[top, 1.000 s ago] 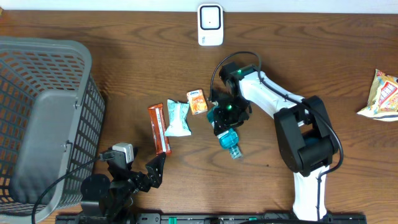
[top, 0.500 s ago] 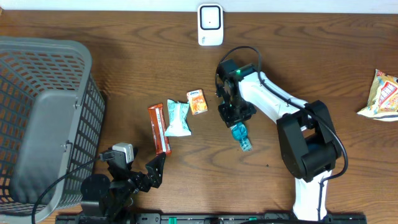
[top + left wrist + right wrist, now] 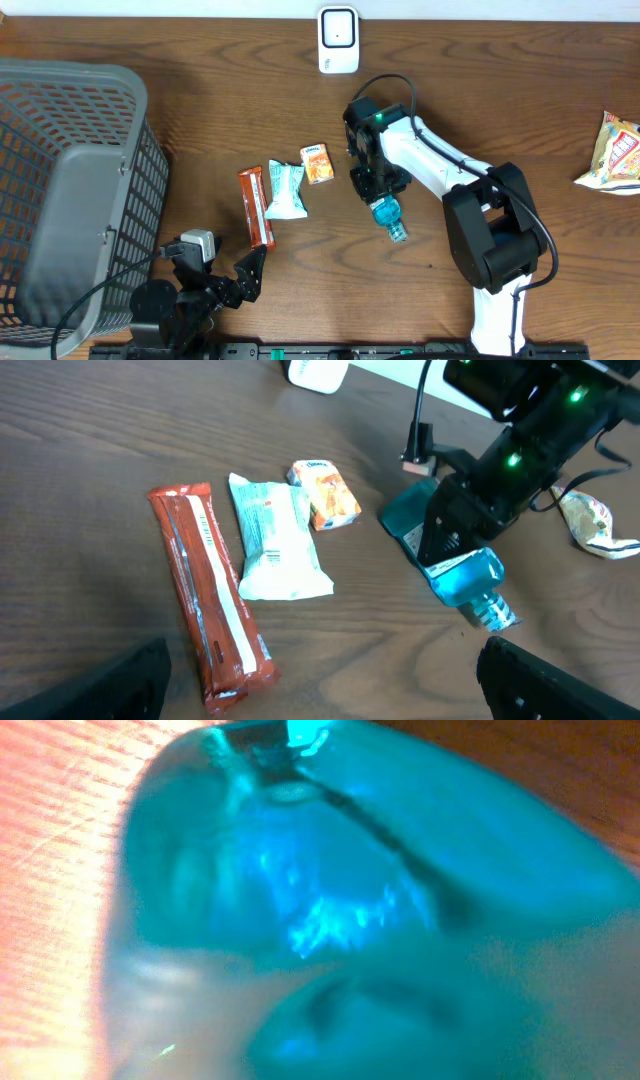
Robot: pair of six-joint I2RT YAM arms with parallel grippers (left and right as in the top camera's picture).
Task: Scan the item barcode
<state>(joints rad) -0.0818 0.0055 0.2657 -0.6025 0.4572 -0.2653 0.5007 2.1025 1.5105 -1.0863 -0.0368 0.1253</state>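
The right gripper (image 3: 377,187) is bearing down over the base end of the teal bottle (image 3: 390,220). The bottle is lying on its side at mid-table, cap pointing toward the near edge, well apart from the white scanner (image 3: 338,40) at the far edge. Bare wood is lying open between them and to the bottle's right. Just beside the gripper on the other side, an orange carton (image 3: 318,164), a pale packet (image 3: 286,190) and a brown bar (image 3: 256,207) are crowding in. The left gripper (image 3: 320,695) is standing wide and empty near the bar's near end. A grey basket (image 3: 150,170) is filling the left edge, partly cut off; a snack bag (image 3: 615,152) is clipped by the right edge. Whether the right jaws are clamping the bottle I cannot tell: the wrist view is showing only blurred teal.
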